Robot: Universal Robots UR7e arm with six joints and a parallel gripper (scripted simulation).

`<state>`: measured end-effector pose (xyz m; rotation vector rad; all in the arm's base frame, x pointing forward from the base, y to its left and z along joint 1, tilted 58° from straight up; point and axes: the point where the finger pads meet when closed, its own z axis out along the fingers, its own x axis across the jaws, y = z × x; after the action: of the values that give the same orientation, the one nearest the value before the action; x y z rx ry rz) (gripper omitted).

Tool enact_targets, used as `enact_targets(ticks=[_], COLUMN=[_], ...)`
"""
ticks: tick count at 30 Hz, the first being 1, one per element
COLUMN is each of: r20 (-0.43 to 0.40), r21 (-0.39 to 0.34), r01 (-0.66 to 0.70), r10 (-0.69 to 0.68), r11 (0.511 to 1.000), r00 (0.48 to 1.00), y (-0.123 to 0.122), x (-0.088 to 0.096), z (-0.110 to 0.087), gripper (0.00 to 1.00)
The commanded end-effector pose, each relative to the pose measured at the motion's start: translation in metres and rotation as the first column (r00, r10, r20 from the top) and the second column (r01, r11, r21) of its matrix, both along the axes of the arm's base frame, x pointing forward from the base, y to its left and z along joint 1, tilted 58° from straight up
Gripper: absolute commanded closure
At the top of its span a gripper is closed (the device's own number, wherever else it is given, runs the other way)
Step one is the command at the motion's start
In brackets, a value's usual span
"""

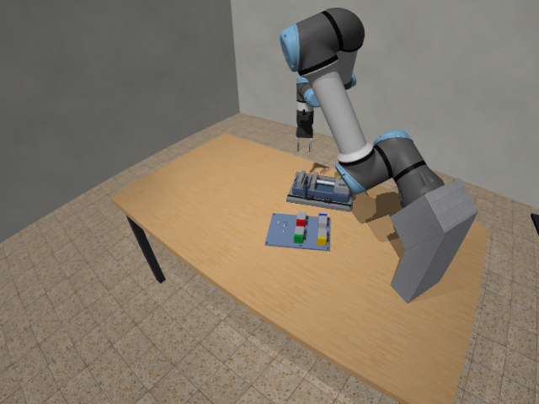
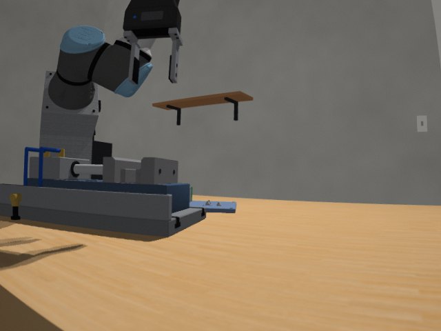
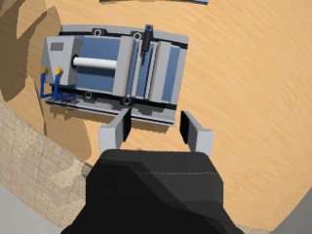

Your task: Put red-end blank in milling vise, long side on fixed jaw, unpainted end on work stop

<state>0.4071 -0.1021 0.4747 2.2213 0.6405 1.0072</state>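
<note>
The blank with the red end [image 1: 301, 222] lies on the blue plate [image 1: 273, 238] [image 2: 229, 207], its red end toward the green blank. The milling vise [image 1: 322, 192] [image 2: 180, 196] [image 3: 99, 80] stands behind the plate. Its fixed jaw [image 1: 300, 179] [image 2: 160, 171] [image 3: 160, 73] and moving jaw [image 1: 312, 182] [image 3: 124, 68] stand apart, with no blank seen between them. The work stop [image 3: 147, 40] shows as a dark rod in the wrist view. My gripper [image 1: 303, 150] [image 2: 154, 81] [image 3: 155, 120] is open and empty, pointing down, high above the table beyond the vise's rear side.
A green-ended blank [image 1: 298, 238], a yellow-ended blank [image 1: 322, 240] and a blue-ended blank [image 1: 322, 221] also lie on the plate. Blue hoses [image 2: 40, 167] [image 3: 57, 85] rise at the vise's hose end. A wooden shelf [image 2: 204, 100] hangs on the wall.
</note>
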Motion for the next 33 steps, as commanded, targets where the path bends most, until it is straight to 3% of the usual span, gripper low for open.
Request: enact_targets(ticks=[1,9,14,26,31,33], r20=[0.002,0.002,0.002,0.002,0.002,0.002], r21=[-0.002,-0.002,-0.002,-0.002,-0.001,-0.001], r01=[0.0,0.0,0.0,0.0,0.0,0.0], r10=[0.0,0.0,0.0,0.0,0.0,0.0], r11=[1.0,1.0,1.0,1.0,1.0,1.0], r00=[1.0,1.0,1.0,1.0,1.0,1.0], y=[0.013,0.013,0.044,0.044,0.075,0.075], x=[-0.011,-0.011,-0.034,-0.034,-0.057,-0.057], z=[-0.01,-0.01,-0.038,-0.038,-0.066,-0.066], gripper=[0.0,0.0,0.0,0.0,0.0,0.0])
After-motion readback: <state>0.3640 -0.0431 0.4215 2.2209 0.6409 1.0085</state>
